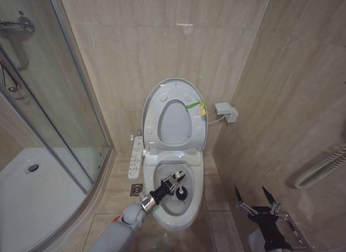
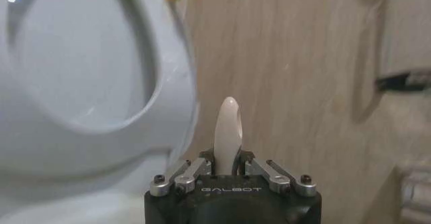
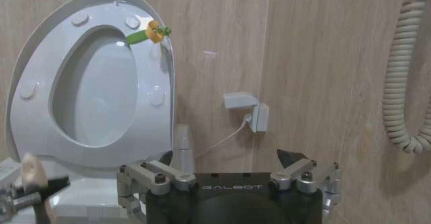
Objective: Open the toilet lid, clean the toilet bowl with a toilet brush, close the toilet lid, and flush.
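The toilet lid (image 1: 158, 93) stands raised against the back wall with the ring seat in front of it, and a green-and-yellow tag (image 1: 198, 105) sits on its edge. Below, the white toilet bowl (image 1: 172, 224) is uncovered. My left gripper (image 1: 174, 182) reaches over the bowl, shut on the toilet brush (image 1: 183, 194), whose dark head is down inside the bowl. The left wrist view shows the brush's white handle (image 2: 227, 125) sticking up from between the closed fingers of the left gripper (image 2: 227, 158). My right gripper (image 1: 256, 200) hangs open to the right of the toilet, holding nothing. The right wrist view shows the right gripper (image 3: 235, 156) facing the wall to the right of the raised lid (image 3: 88, 1).
A glass shower enclosure (image 1: 54, 106) closes off the left. The white control panel (image 1: 136, 157) sticks out on the bowl's left side, above a floor drain (image 1: 136, 190). A wall box (image 1: 226, 111) with a cable and a coiled hose (image 1: 323, 168) sit on the right wall.
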Available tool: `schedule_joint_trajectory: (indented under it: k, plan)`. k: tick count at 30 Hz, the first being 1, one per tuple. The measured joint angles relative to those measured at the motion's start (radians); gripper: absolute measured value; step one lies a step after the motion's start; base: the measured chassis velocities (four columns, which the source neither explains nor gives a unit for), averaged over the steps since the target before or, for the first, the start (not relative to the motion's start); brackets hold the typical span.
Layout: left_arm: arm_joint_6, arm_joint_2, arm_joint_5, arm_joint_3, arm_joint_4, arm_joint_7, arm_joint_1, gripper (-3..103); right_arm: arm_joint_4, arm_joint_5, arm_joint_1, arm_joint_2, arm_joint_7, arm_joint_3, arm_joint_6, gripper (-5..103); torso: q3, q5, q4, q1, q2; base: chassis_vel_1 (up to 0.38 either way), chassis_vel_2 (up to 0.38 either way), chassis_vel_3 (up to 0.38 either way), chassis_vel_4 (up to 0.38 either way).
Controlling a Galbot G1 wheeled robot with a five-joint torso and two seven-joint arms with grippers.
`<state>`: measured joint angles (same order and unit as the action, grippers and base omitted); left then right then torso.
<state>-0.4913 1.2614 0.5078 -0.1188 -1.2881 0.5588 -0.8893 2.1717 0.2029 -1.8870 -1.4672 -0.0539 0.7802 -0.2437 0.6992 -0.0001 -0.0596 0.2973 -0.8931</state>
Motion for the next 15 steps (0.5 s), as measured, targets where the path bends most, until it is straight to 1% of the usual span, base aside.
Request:
schedule_joint_trajectory:
  k: [2, 5, 8, 9, 10, 11, 13, 15]
  plan:
    - [0.016, -0.015, 0.001, 0.000, -0.057, -0.001, -0.027, 23, 0.000, 0.000, 0.000, 0.000, 0.000, 0.000, 0.000, 100, 0.000, 0.0000, 0.0000, 0.000, 0.000, 0.000, 0.000, 0.000, 0.000]
    - [0.013, -0.020, -0.002, 0.002, -0.057, 0.008, -0.041, 23, 0.000, 0.000, 0.000, 0.000, 0.000, 0.000, 0.000, 100, 0.000, 0.0001, 0.0002, 0.000, 0.000, 0.000, 0.000, 0.000, 0.000]
    - [-0.017, -0.002, -0.004, 0.008, 0.030, 0.042, -0.036, 22, 0.000, 0.000, 0.000, 0.000, 0.000, 0.000, 0.000, 100, 0.000, 0.0000, 0.0003, 0.000, 0.000, 0.000, 0.000, 0.000, 0.000]
    - [-0.017, -0.002, -0.004, 0.008, 0.030, 0.042, -0.036, 22, 0.000, 0.000, 0.000, 0.000, 0.000, 0.000, 0.000, 100, 0.000, 0.0000, 0.0003, 0.000, 0.000, 0.000, 0.000, 0.000, 0.000]
    - [-0.023, 0.003, -0.003, 0.006, 0.056, 0.053, -0.031, 22, 0.000, 0.000, 0.000, 0.000, 0.000, 0.000, 0.000, 100, 0.000, 0.0001, 0.0003, 0.000, 0.000, 0.000, 0.000, 0.000, 0.000]
    - [-0.037, 0.017, 0.001, -0.004, 0.116, 0.073, -0.014, 22, 0.000, 0.000, 0.000, 0.000, 0.000, 0.000, 0.000, 100, 0.000, 0.0001, 0.0002, 0.000, 0.000, 0.000, 0.000, 0.000, 0.000]
    - [-0.040, 0.021, 0.001, -0.007, 0.136, 0.078, -0.009, 22, 0.000, 0.000, 0.000, 0.000, 0.000, 0.000, 0.000, 100, 0.000, 0.0001, 0.0001, 0.000, 0.000, 0.000, 0.000, 0.000, 0.000]
    - [-0.050, 0.034, 0.000, -0.017, 0.193, 0.093, 0.007, 24, 0.000, 0.000, 0.000, 0.000, 0.000, 0.000, 0.000, 100, 0.000, 0.0002, 0.0006, 0.000, 0.000, 0.000, 0.000, 0.000, 0.000]
